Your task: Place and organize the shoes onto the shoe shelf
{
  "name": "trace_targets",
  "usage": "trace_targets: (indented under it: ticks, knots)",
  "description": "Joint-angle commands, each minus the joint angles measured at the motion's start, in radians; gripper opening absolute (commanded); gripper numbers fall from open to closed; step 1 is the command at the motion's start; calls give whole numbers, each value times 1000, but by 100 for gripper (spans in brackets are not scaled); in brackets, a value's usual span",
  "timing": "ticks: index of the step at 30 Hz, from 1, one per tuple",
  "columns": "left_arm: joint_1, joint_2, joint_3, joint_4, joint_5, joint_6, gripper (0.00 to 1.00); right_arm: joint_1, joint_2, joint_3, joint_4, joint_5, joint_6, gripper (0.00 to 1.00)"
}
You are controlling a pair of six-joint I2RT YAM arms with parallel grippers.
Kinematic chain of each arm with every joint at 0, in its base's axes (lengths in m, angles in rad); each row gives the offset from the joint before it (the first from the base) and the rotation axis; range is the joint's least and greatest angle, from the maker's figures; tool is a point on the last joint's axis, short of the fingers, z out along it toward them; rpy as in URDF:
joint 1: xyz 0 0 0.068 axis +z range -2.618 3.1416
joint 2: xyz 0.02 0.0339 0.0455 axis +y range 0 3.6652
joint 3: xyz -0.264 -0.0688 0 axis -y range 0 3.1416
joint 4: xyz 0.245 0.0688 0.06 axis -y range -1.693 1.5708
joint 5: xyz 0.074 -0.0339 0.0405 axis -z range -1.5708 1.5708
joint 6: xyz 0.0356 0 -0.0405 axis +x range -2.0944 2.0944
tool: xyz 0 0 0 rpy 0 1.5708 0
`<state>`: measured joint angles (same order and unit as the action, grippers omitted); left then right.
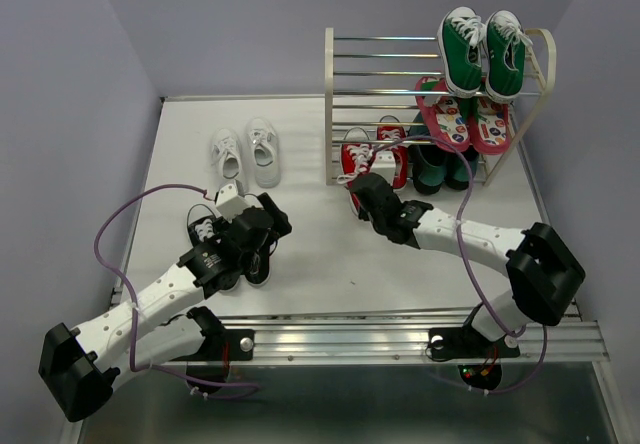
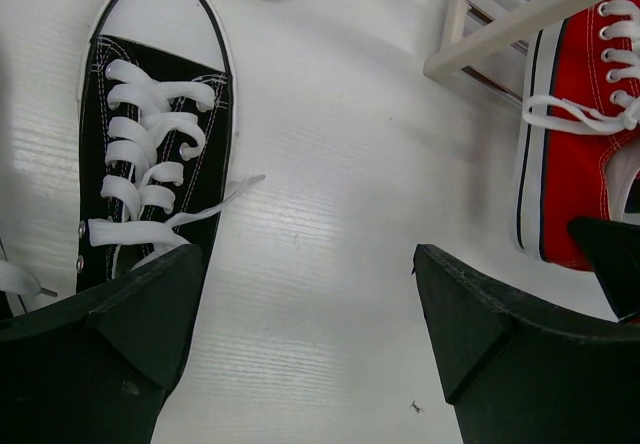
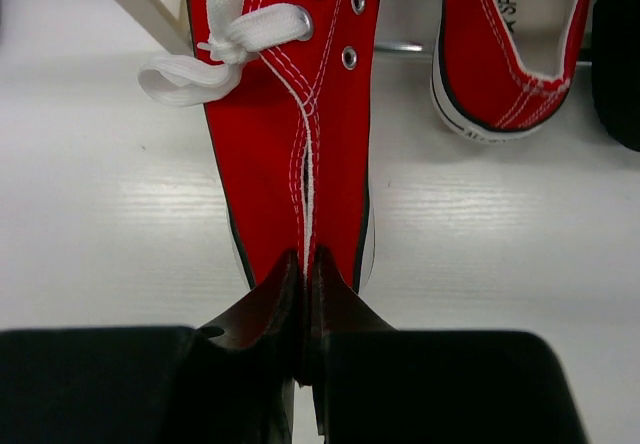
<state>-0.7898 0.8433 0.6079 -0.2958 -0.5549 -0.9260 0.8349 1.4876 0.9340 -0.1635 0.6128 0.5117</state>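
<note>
My right gripper [image 3: 305, 264] is shut on the heel of a red sneaker [image 3: 290, 134], whose toe points into the bottom of the shoe shelf [image 1: 330, 104]. The second red sneaker [image 3: 510, 44] sits just to its right on the lowest rods. In the top view the red pair [image 1: 355, 159] is at the shelf's lower left. My left gripper [image 2: 310, 294] is open and empty over bare table, just right of a black sneaker [image 2: 150, 154]. The black pair [image 1: 205, 229] lies under the left arm. The white pair [image 1: 228, 154] stands left of the shelf.
Green sneakers [image 1: 480, 52] sit on the shelf's top tier, pink flip-flops [image 1: 460, 114] on a middle tier, and dark shoes [image 1: 440, 169] at its bottom right. A cream frame leg [image 2: 500, 29] stands between my left gripper and the red sneaker [image 2: 580, 144].
</note>
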Motion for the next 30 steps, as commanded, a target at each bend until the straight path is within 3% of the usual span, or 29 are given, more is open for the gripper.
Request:
trace_targets:
  ticks: [1, 13, 30]
  knots:
    - [4, -15, 30, 14, -36, 10, 99, -39, 20, 106, 205, 31, -33, 1]
    - [6, -29, 33, -11, -65, 4, 99, -103, 186, 255, 255, 30, -45, 1]
    - [6, -55, 21, -26, -71, -13, 99, -131, 306, 308, 331, 61, -48, 1]
